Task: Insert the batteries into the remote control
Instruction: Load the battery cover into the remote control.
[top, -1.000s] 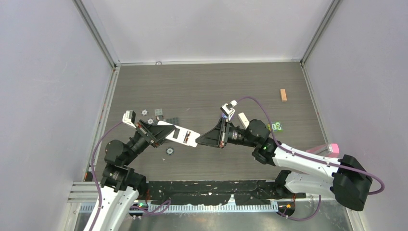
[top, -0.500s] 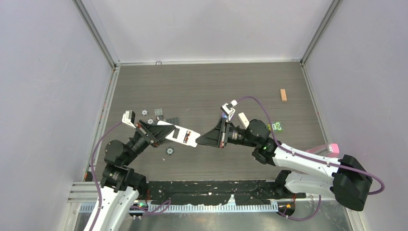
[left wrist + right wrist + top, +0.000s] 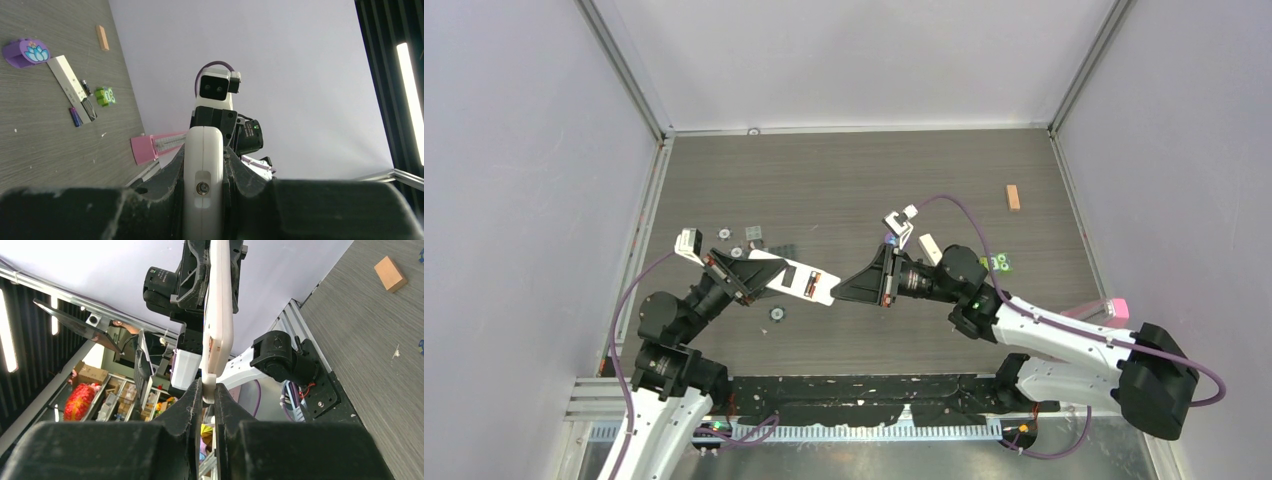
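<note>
1. Beyond the right arm's wrist, flat on the table [image 3: 844, 170], lies a narrow white bar that neither arm touches.
2. Its long axis runs on a slant in the overhead view, from far-left to near-right. The left wrist view shows a black section at one tip.
3. Next to that black section lie small loose things. A blue-purple one sits just beside the bar on one flank, and what looks like a small dark one is near the other flank. A reddish battery shows in the open compartment of the held remote.
4. The right arm is clearly the nearer. The bar sits just beside its wrist, behind the fingertips, on the side away from where the fingers point. The left arm is well apart from it, with the held object in between.
5. The right gripper [image 3: 836, 291] has its fingers almost together, pinching the thin end of the white remote [image 3: 804, 282] control, which is held up off the table between the two arms.
6. The left gripper [image 3: 769, 272] is clamped on the other end of that same remote, with a finger pressed on each side of its body.
7. Neither gripper holds a battery or the narrow bar. As I judge it, the right gripper would have to let go and swing back toward its own wrist side before it could reach the bar or the small things beside it.
</note>
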`<move>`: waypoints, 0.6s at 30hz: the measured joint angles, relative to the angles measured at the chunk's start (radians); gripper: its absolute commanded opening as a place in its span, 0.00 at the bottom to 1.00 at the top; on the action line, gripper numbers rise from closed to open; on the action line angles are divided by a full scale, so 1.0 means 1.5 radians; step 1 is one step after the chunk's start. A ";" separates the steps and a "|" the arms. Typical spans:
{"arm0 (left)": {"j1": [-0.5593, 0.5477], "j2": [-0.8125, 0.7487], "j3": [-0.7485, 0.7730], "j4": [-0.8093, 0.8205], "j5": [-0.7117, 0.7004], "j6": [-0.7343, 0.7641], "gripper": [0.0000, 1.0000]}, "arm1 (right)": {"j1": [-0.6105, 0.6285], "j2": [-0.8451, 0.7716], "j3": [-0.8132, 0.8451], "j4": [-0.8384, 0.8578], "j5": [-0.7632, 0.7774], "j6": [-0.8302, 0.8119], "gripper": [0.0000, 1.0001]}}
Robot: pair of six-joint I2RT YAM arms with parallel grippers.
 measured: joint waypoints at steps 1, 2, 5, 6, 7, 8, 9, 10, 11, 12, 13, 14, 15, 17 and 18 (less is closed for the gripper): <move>0.000 0.000 0.000 0.000 0.000 0.000 0.00 | 0.000 -0.002 0.005 -0.011 -0.002 -0.011 0.05; 0.000 0.000 0.001 0.000 0.000 0.000 0.00 | -0.001 -0.004 0.009 -0.018 -0.004 -0.018 0.05; 0.000 0.000 0.003 0.001 0.002 0.000 0.00 | -0.001 -0.006 0.022 -0.038 -0.010 -0.038 0.05; 0.000 0.001 0.004 0.001 0.002 0.001 0.00 | -0.001 -0.006 0.025 -0.043 -0.012 -0.042 0.05; 0.000 0.001 0.005 0.001 0.003 0.002 0.00 | -0.002 -0.006 0.029 -0.049 -0.015 -0.046 0.05; 0.000 0.001 0.005 0.001 0.003 0.002 0.00 | -0.003 -0.006 0.032 -0.052 -0.018 -0.049 0.05; 0.000 0.002 0.006 0.001 0.004 0.003 0.00 | -0.005 -0.006 0.033 -0.056 -0.022 -0.051 0.05; 0.000 0.003 0.008 0.001 0.005 0.004 0.00 | -0.007 -0.006 0.034 -0.058 -0.026 -0.052 0.05; 0.000 0.004 0.009 0.002 0.006 0.006 0.00 | -0.010 -0.006 0.035 -0.062 -0.031 -0.052 0.05; 0.000 0.006 0.009 0.002 0.007 0.009 0.00 | -0.014 -0.006 0.036 -0.066 -0.035 -0.051 0.05; 0.000 0.008 0.009 0.002 0.009 0.012 0.00 | -0.017 -0.006 0.036 -0.068 -0.039 -0.051 0.05; 0.000 0.010 0.010 0.005 0.010 0.015 0.00 | -0.022 -0.006 0.036 -0.070 -0.045 -0.047 0.05; 0.000 0.012 0.010 0.008 0.011 0.017 0.00 | -0.025 -0.006 0.036 -0.070 -0.049 -0.043 0.05; 0.000 0.019 0.010 0.022 0.015 0.017 0.00 | -0.029 -0.002 0.035 -0.062 -0.058 -0.031 0.05; 0.000 0.020 0.011 0.026 0.017 0.018 0.00 | -0.031 0.001 0.035 -0.054 -0.062 -0.025 0.06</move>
